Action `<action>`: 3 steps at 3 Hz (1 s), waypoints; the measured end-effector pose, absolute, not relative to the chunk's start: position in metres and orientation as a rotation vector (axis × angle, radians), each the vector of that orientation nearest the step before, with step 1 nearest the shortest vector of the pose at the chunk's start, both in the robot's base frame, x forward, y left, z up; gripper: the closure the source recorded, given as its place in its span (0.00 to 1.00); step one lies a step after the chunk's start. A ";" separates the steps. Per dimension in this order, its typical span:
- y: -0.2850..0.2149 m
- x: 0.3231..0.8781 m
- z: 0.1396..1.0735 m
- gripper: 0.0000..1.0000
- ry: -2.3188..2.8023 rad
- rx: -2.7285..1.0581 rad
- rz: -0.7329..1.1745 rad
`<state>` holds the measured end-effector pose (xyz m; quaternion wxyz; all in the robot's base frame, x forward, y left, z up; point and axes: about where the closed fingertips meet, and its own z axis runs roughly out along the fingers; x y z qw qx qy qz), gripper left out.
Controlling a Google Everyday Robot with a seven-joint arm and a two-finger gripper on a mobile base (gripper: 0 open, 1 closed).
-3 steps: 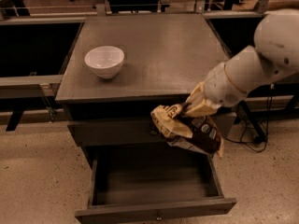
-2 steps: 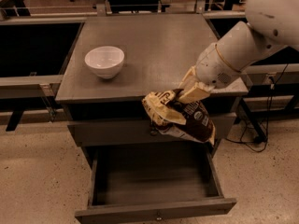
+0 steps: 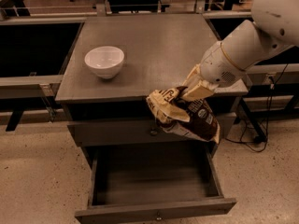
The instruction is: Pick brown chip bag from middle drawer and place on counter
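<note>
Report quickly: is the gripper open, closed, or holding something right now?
Gripper: closed on the brown chip bag, held in the air at the front edge of the counter, above the open middle drawer.

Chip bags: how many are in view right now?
1: the brown chip bag hangs from the gripper at the front edge of the counter, above the open middle drawer.
</note>
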<state>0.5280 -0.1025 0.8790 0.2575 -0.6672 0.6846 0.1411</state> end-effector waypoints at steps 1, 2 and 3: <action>-0.117 0.543 0.929 1.00 1.855 -1.641 0.299; -0.118 0.570 0.997 1.00 1.787 -1.440 0.257; -0.112 0.615 1.028 1.00 1.789 -1.312 0.250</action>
